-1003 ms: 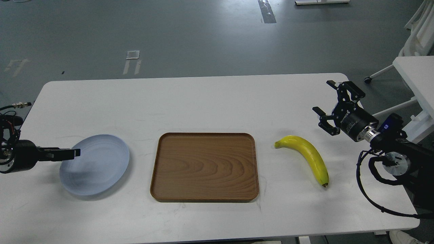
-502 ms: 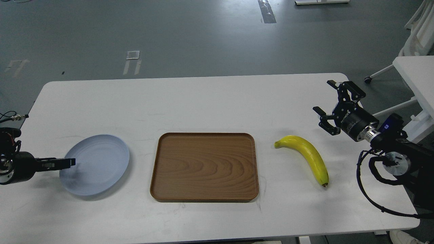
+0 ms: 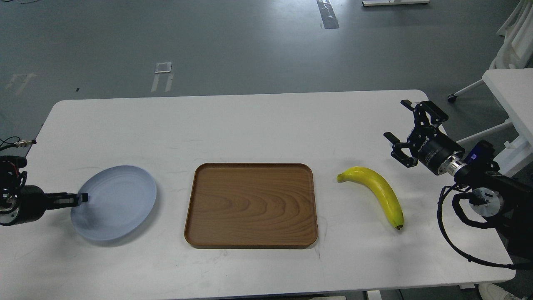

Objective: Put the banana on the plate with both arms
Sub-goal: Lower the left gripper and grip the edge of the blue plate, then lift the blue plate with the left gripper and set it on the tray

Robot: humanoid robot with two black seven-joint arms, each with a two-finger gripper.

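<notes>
The yellow banana [image 3: 377,191] lies on the white table, right of the wooden tray, stem end to the left. The pale blue-grey plate [image 3: 118,202] sits left of the tray. My left gripper [image 3: 83,197] reaches in from the left with its tip at the plate's left rim. It looks like one thin dark bar, so I cannot tell its fingers apart. My right gripper [image 3: 394,118] is open and empty. It hovers up and to the right of the banana, apart from it.
A brown wooden tray [image 3: 200,208] lies in the middle of the white table [image 3: 250,125]. My right arm's cables [image 3: 449,233] hang over the table's right edge. A white piece of furniture [image 3: 508,91] stands beyond the right end.
My left gripper has drawn back leftward from over the plate to its left rim. The plate has shifted slightly left with it. The right arm and banana have not moved.
</notes>
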